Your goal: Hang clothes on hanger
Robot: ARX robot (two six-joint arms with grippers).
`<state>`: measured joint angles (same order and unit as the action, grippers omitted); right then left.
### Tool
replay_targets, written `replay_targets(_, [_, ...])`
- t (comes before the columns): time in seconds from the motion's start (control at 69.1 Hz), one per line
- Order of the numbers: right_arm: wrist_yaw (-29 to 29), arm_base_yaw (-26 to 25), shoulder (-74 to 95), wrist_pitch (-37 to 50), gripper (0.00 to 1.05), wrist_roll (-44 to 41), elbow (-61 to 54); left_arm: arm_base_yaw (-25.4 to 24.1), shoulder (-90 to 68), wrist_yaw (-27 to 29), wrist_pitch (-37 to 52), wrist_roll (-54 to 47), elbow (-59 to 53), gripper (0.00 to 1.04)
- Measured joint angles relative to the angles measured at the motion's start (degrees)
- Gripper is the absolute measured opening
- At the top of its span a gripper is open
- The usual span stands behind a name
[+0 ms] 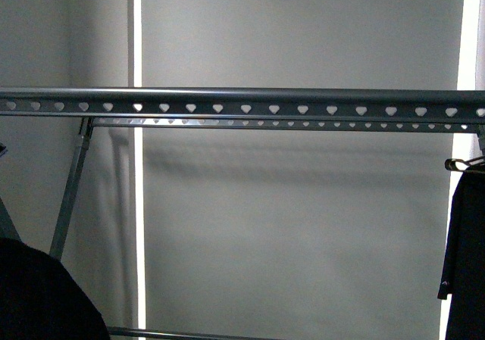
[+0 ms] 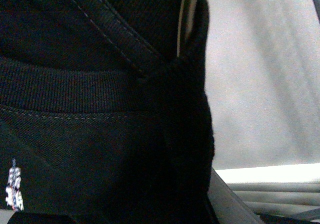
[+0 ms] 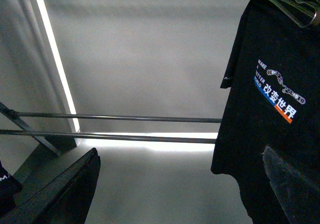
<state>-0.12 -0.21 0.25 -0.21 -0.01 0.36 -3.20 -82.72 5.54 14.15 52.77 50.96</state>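
The clothes [image 2: 75, 149], a black T-shirt, fill the left wrist view with a ribbed collar band and a bit of white print low at one edge. My left gripper [image 2: 186, 204] is shut on them. The cloth hides its jaws except one grey finger [image 2: 227, 201]. In the front view the clothes [image 1: 42, 294] bulge up at the bottom left, well below the hanger [image 1: 242, 101], a grey rail with heart-shaped holes spanning the view. My right gripper [image 3: 181, 174] is open and empty, its fingers [image 3: 65, 194] wide apart in front of the wall.
Another black T-shirt [image 3: 270, 109] with the chain print hangs on a wire coat hanger [image 3: 300, 7], at the right end of the rail [image 1: 466, 241]. A second holed rail [image 1: 303, 124], a crossed leg [image 1: 72, 188] and two thin lower bars [image 3: 115, 117] stand before the grey wall.
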Motion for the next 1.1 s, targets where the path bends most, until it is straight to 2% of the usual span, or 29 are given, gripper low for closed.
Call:
replay_targets(0.159, [0.02,0.0,0.0,0.0,0.97,0.0,0.0,1.05,5.4,-5.49,-3.45,-5.22,-3.17,0.04])
replay_targets(0.275, [0.0,0.0,0.0,0.0,0.97,0.0,0.0,4.37,10.45,-14.78,-9.29,-13.2,-4.96,0.04])
replay_targets(0.42, [0.02,0.0,0.0,0.0,0.97,0.0,0.0,9.29,15.58,-28.63,-18.43,-29.46,-6.69,0.04])
replay_targets(0.463, [0.04,0.0,0.0,0.0,0.97,0.0,0.0,9.73,16.2,-31.19,-20.09,-33.46,-6.71,0.04])
replay_targets(0.55, [0.04,0.0,0.0,0.0,0.97,0.0,0.0,8.98,16.46,-36.85,-25.18,-48.83,-6.03,0.04])
replay_targets(0.767, [0.02,0.0,0.0,0.0,0.97,0.0,0.0,8.09,13.49,-32.41,-26.32,-74.42,-1.31,0.04])
replay_targets(0.984, [0.0,0.0,0.0,0.0,0.97,0.0,0.0,11.45,11.32,-33.35,-13.94,-99.03,0.35,0.04])
replay_targets(1.1, [0.02,0.0,0.0,0.0,0.97,0.0,0.0,13.27,9.16,-34.12,-10.62,-109.59,2.43,0.04])
